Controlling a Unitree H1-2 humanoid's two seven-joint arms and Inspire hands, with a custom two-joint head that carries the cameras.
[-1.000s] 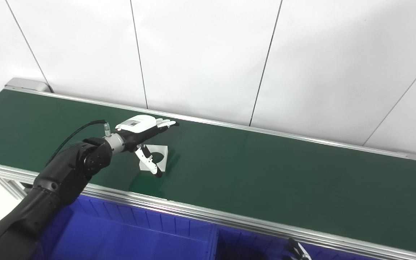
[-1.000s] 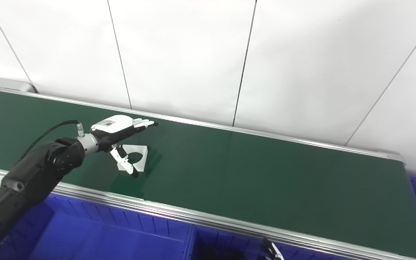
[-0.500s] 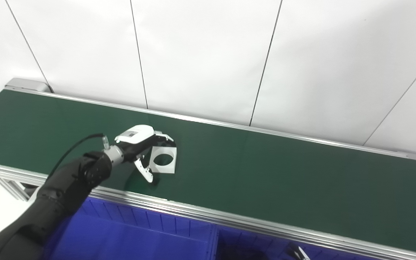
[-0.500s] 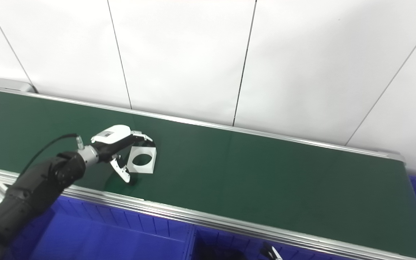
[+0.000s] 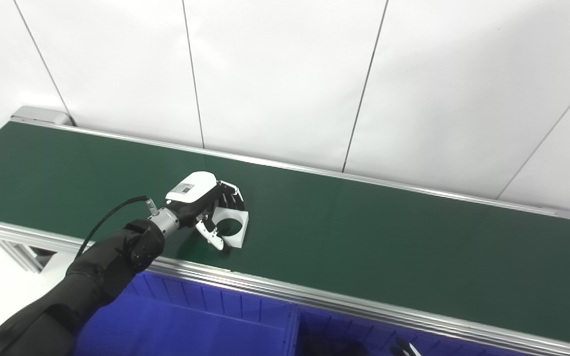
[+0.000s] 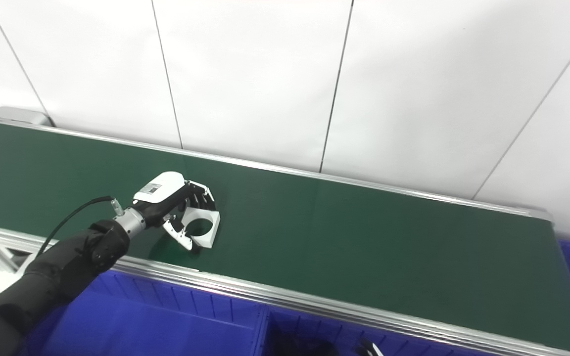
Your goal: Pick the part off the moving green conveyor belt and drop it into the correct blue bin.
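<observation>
Since the earlier frame the left hand (image 5: 201, 198) has drawn toward the near rail, its fingers (image 5: 230, 195) now curled over the white part (image 5: 233, 227). Blue bins (image 5: 176, 321) sit nearest. Beyond, the part sits clamped on the green conveyor belt (image 5: 364, 237). The right hand (image 5: 406, 348) barely shows; its state cannot be told.

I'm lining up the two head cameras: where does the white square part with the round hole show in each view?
Left eye view: the white part sits left of centre, on the near half of the green belt, with the left hand closed around it.
Right eye view: the same part shows further left in the picture, again in that hand.
Shared landmark: the grey housing at the belt's far left end.
</observation>
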